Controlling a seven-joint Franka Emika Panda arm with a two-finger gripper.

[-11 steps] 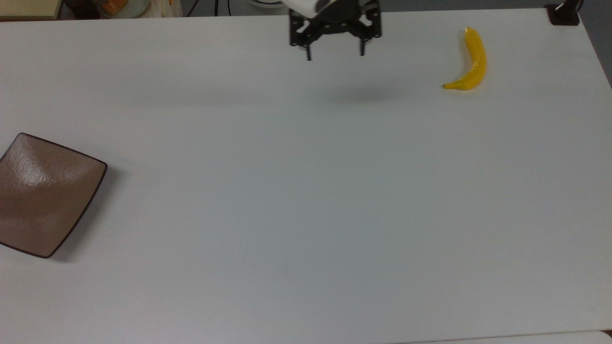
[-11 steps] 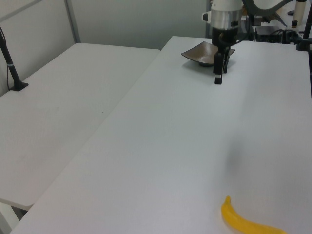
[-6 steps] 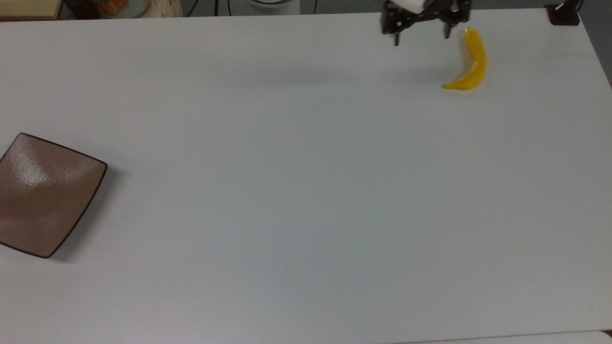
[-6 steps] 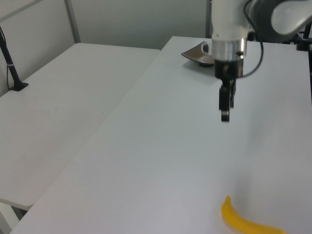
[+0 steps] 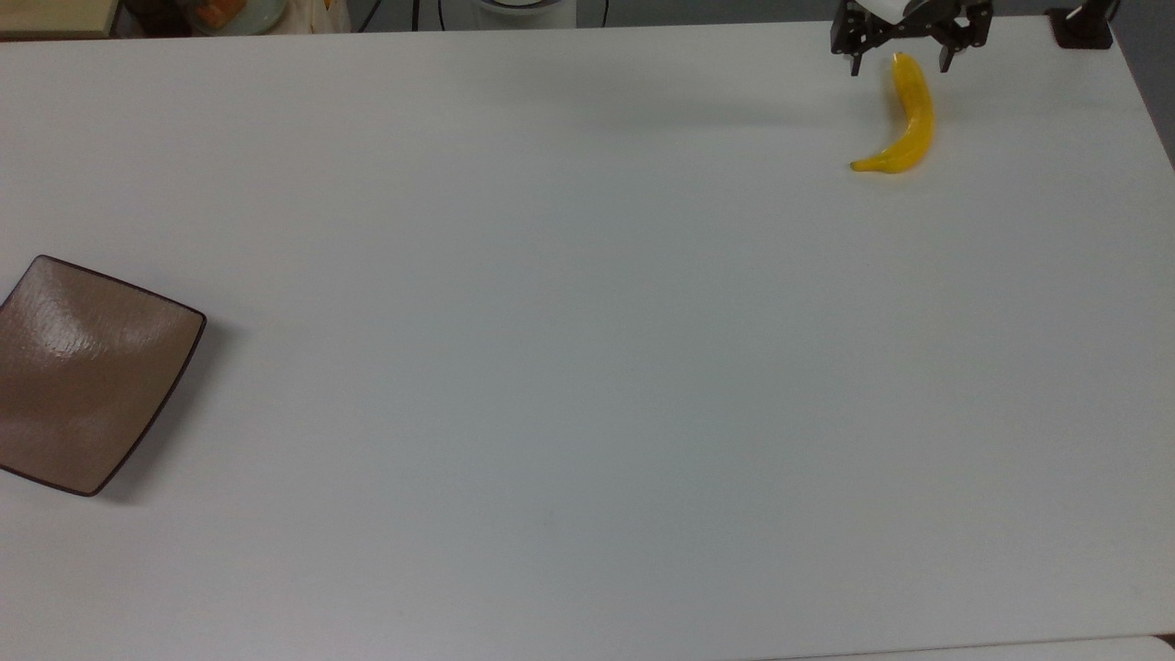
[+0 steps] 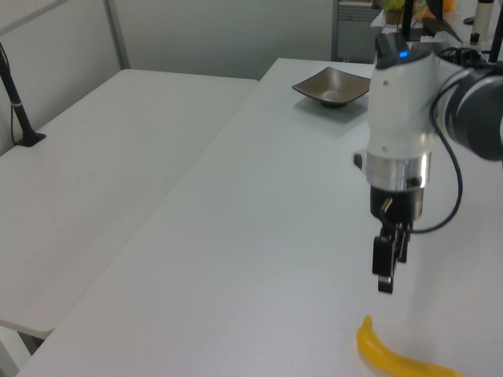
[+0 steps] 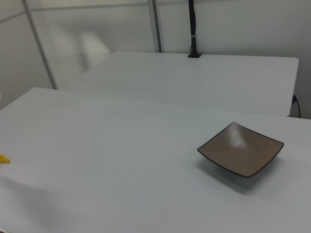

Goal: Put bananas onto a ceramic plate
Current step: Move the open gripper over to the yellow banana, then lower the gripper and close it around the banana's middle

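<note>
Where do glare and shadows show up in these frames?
Top view: pale glare on the ceramic plate, its shadow to the top view's right, and a faint band of shadow on the table left of the gripper. Right view: a bright sheen on the plate, soft shadow beneath. Left view: the banana is cut off at the bottom edge.

This looks like a robotics lab: a white, grey-jointed robot arm (image 6: 401, 133) with a trailing black cable works over a broad plain white desk (image 5: 569, 367). Beside it in the left view stands a second bare white desk (image 6: 102, 181), backed by pale partition walls with metal posts (image 7: 155, 24). A black clamped stand (image 7: 192, 29) rises at that desk's far edge in the right view.
</note>
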